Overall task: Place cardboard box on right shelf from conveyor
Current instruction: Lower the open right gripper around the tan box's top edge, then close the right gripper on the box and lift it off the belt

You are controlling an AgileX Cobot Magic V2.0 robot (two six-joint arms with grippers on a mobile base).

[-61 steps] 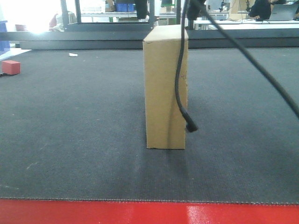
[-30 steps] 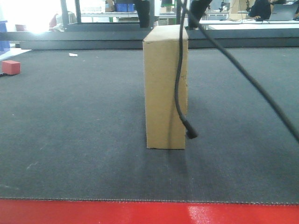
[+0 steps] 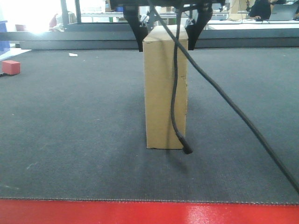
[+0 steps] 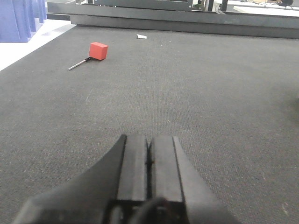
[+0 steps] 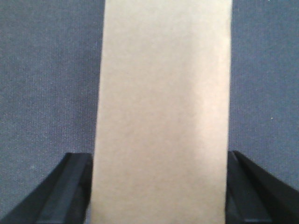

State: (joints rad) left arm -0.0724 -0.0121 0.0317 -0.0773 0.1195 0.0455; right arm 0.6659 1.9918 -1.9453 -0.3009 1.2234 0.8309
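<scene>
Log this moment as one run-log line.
phase: pre-grasp | right gripper: open, straddling cardboard box top | cardboard box: upright on conveyor | left gripper: shut, empty, above conveyor

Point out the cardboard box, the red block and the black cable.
cardboard box (image 3: 159,93), front view, narrow face.
red block (image 4: 97,52), left wrist view, front face.
black cable (image 3: 186,148), front view, lower end.

Bright, flat light. Blown-out white at top left of front view, past conveyor (image 3: 70,116). Specular glare patch on red edge (image 3: 202,213). Faint soft shadow just ahead of box (image 3: 164,93). Right wrist: soft focus, box face washed, no texture. Left wrist: sharp on conveyor, blurry at left gripper (image 4: 148,140).
</scene>
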